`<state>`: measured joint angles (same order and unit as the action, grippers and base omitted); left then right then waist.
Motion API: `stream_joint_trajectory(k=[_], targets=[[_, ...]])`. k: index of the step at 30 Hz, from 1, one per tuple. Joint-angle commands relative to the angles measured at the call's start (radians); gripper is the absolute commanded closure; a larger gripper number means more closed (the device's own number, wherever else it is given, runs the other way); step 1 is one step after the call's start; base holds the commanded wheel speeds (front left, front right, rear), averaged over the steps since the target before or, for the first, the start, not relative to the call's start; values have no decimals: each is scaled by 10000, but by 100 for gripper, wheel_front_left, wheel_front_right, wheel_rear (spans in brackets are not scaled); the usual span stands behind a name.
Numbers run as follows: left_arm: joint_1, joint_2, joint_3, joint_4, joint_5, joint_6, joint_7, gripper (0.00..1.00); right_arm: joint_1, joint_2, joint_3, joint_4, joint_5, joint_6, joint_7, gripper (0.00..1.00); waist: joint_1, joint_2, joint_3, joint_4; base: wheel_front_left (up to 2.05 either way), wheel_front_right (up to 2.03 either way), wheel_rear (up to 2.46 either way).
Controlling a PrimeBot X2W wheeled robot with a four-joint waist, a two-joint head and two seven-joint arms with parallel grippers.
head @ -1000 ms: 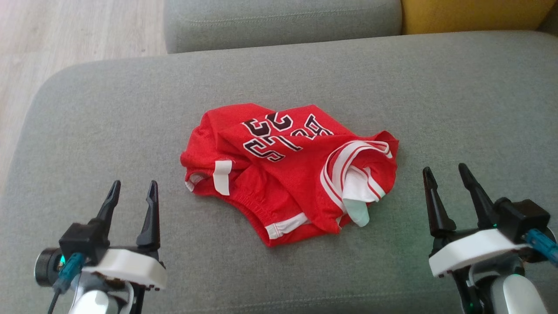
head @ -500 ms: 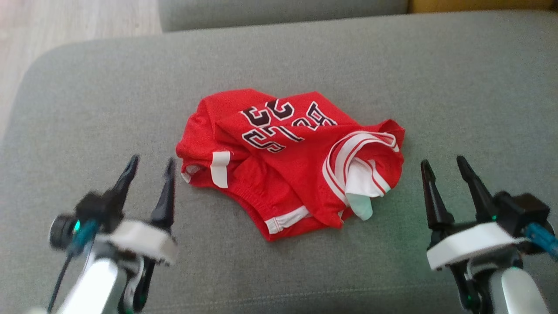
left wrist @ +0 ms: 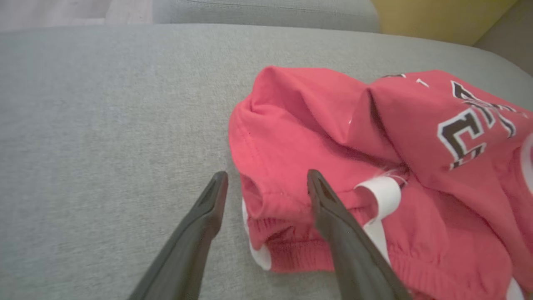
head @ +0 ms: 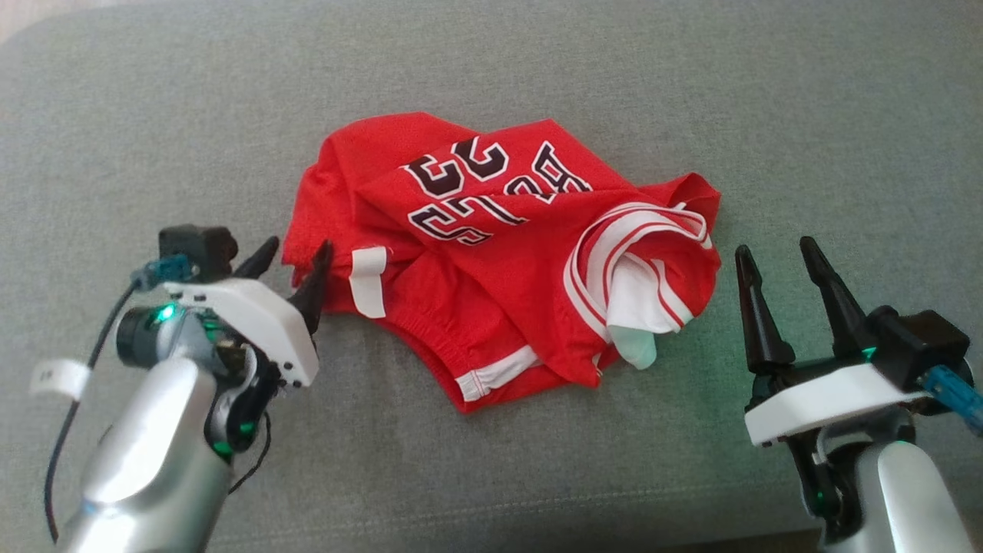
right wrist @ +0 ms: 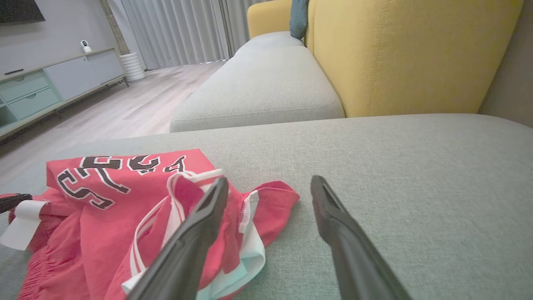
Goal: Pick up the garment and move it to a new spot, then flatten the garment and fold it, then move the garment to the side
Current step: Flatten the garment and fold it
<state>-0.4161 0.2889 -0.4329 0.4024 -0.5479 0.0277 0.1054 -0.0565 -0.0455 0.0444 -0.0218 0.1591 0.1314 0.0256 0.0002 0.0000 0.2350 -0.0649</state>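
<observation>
soft garment, hem grip advised

the red garment (head: 499,253) is lying crumpled mid-cushion on the grey sofa (head: 845,115). the left gripper (head: 299,247) is standing open and empty, straddling the left hem. the cloth is looking light and limp, so the bunched hem is likely offering the best hold. the right gripper (head: 774,247) is hovering open and empty just beside it.

The left tool (head: 299,250) has swung forward and inward from the lower left, across the grey cushion (head: 153,115), up to the left edge of the red garment (head: 499,253). Its spread fingers now straddle the crumpled hem, one over the cloth, the other just beside it. The head camera has tipped downward.
</observation>
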Motion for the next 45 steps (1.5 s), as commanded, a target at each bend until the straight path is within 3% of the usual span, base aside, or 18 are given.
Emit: stream_joint_trajectory(k=[1, 2, 3, 6, 10, 14, 20, 28, 35, 45], targets=[[-525, 228, 434, -240, -122, -98, 83, 0, -408, -47, 208, -315, 80, -7, -123, 0, -2, 0, 12, -17, 0, 0, 0], [-589, 228, 452, -196, -235, -188, 193, 93, -423, -47, 205, -296, 88, -7, -139, 0, -2, 0, 23, -26, 0, 0, 0], [-640, 244, 449, -132, -309, -233, 343, 100, -438, -47, 199, -276, 95, -7, -155, 0, -2, 0, 30, -34, 0, 0, 0], [-757, 277, 460, -68, -505, -328, 679, 100, -480, -47, 186, -227, 118, -7, -209, 0, -2, 0, 37, -54, 0, 0, 0], [-1046, 427, 438, -494, -213, -318, 278, 100, -494, -47, 157, -153, 160, -7, -292, 0, -2, 0, -22, -58, 0, 0, 0], [-1560, 729, 220, -1466, 507, -356, -285, 100, -433, -47, 66, -64, 224, -7, -352, 0, -2, 0, -193, 10, 0, 0, 0], [-2633, 1105, 107, -3283, 1150, -436, -323, 100, -362, -47, 61, 77, 365, -7, -463, 0, -2, 0, -539, 55, 0, 0, 0], [-4663, 1154, 235, -4712, 1737, -469, -333, 100, -215, -47, 36, 265, 523, -7, -595, 0, -2, 0, -874, 138, 0, 0, 0], [-6522, 1158, 411, -4309, 2040, -569, -192, 100, -24, -47, 35, 387, 631, -7, -653, 0, -2, 0, -1307, 355, 0, 0, 0], [-8184, 2087, 923, -2514, 2421, -640, 343, 100, 416, -47, 60, 398, 747, -7, -596, 0, -2, 0, -1795, 1293, 0, 0, 0]])
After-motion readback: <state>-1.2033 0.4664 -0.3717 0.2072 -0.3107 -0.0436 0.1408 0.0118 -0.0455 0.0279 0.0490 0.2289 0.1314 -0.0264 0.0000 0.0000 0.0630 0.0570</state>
